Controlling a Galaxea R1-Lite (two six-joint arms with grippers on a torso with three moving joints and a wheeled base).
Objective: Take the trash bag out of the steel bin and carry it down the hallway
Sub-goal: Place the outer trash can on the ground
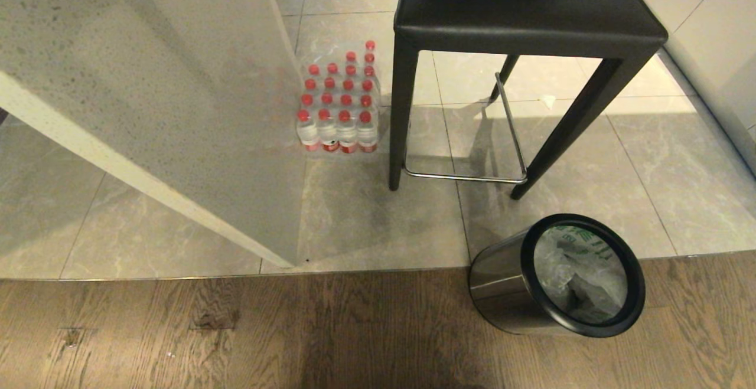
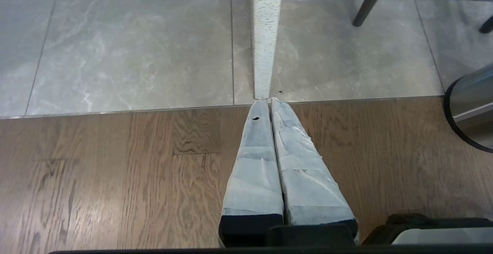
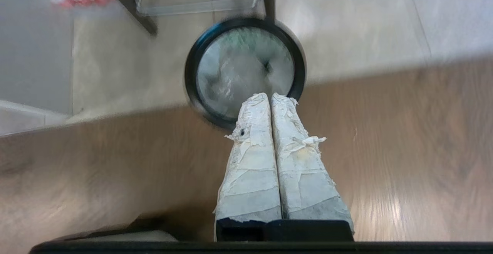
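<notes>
My right pincer [image 3: 271, 96], pressed together, hangs above the steel bin [image 3: 192, 88] — approach step; next I must spread it to seize the trash bag [image 3: 242, 65].

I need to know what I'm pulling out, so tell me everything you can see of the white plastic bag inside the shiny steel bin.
The thin translucent white plastic bag with green printing lies crumpled inside the small shiny steel bin, below its thick black rim. It looks loose and wrinkled, with a dark hollow near the middle. No handles can be made out. The bin stands upright on the wooden floor, beside the tile edge. Nothing but the bin touches the bag.
</notes>
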